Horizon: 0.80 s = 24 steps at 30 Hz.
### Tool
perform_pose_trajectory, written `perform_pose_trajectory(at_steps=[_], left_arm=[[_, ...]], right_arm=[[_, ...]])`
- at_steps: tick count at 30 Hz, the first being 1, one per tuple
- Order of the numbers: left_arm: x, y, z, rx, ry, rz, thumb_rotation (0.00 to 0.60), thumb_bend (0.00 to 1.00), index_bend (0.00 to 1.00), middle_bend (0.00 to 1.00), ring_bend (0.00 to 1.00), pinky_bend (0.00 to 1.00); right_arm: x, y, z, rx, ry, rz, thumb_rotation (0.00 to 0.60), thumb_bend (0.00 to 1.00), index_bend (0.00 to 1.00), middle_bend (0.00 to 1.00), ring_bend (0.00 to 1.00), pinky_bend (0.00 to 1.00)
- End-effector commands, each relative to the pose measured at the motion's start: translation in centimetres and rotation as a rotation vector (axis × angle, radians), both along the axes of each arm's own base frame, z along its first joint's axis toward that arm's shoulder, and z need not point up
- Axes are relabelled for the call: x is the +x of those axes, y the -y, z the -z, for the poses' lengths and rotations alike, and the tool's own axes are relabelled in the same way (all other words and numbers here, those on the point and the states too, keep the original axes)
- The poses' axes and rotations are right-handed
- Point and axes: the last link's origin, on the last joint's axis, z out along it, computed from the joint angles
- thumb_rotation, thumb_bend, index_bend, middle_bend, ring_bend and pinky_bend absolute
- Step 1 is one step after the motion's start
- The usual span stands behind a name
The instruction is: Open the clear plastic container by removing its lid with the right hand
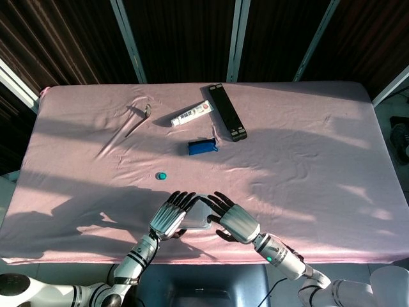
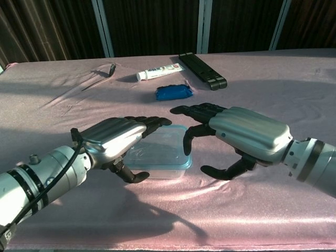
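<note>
Progress on the task is slight: the clear rectangular plastic container with its blue-rimmed lid (image 2: pixel 160 154) sits near the front edge of the counter (image 1: pixel 319 173), and the lid looks seated, not yet lifted. The robot's left hand (image 2: pixel 113 137) lies over the container's left side, its dark fingers (image 2: pixel 152 122) reaching across the top as if to steady it; whether they press on the lid cannot be told. The right hand (image 2: pixel 239 135) hovers just beside the container's right edge, fingers spread wide and holding nothing, the fingertips curving toward the lid's rim. What is left, judging from this, is nearly everything: catching the lid's edge, peeling it free and taking it away.

A wrinkled pink cloth covers the counter. Further back lie a blue crumpled packet (image 1: pixel 202 146), a white tube (image 1: pixel 190 116), a long black bar-shaped object (image 1: pixel 227 112), a small teal cap (image 1: pixel 162 175) and a small metal hook-like piece (image 1: pixel 147 110). Dark vertical panels with pale uprights close the room behind, and strong sunlight throws long shadows.
</note>
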Motion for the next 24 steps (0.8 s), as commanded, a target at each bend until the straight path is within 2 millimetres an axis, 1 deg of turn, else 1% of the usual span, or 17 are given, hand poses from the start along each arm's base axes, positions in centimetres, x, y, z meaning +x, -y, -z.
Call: perform_pose_trajectory(at_steps=[1,12,24], left_arm=[[0.3,0.4,0.4,-0.011,0.013,0.0,0.6,0.34,0.0,0.49,0.66,0.54],[0.4,0.3,0.5,-0.001,0.015,0.004,0.6,0.34,0.0,0.5,0.66,0.55],[0.0,0.1,0.4,-0.001,0.011,-0.012,0.6,0.34,0.0,0.49,0.66,0.55]], right_arm=[[0.3,0.1,0.3,0.012,0.018,0.006,0.6,0.48,0.54,0.12,0.0,0.0],[0.6,-0.2,1.2,0.075,0.041,0.036,0.6,0.48,0.54,0.12,0.0,0.0],[0.8,0.0,1.9,0.076,0.052,0.051,0.6,0.48,0.57,0.12,0.0,0.0]])
